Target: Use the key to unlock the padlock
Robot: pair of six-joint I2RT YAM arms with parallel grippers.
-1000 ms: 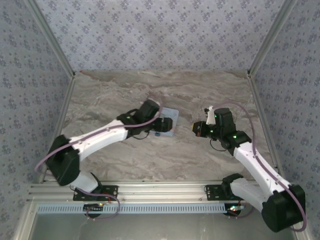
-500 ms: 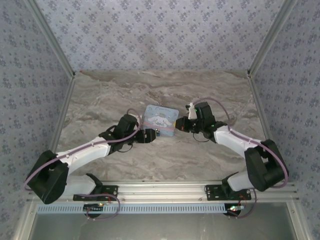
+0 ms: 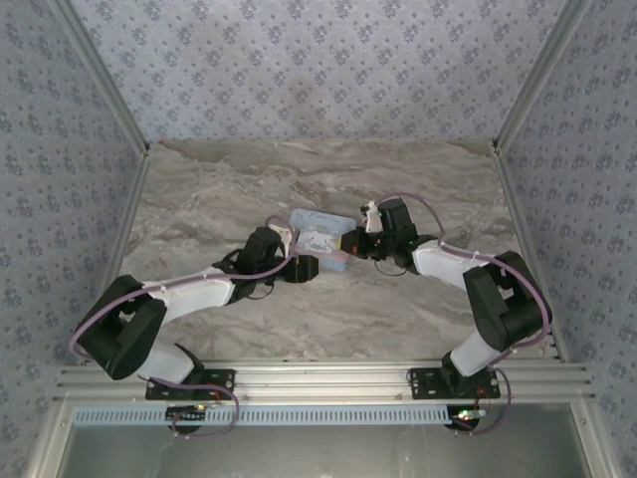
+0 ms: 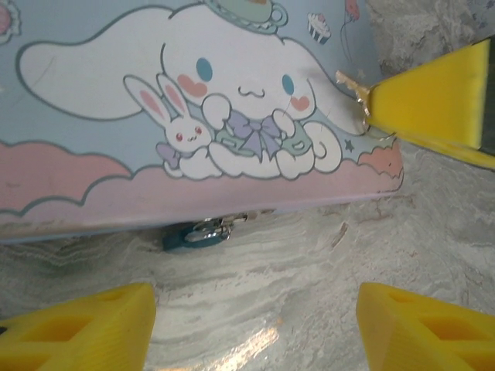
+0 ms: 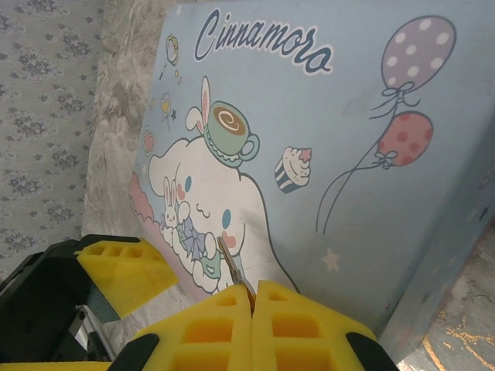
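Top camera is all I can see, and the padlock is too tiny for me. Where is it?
Observer: On the left wrist camera the padlock peeks out from under the box's edge.
Operator: Does the right gripper have the key?
Observer: Yes. The right wrist camera shows the right gripper shut on the key, a thin metal blade.
Operator: Is the key at the padlock yet?
Observer: No. The left wrist camera shows its tip over the box's picture, apart from the padlock.
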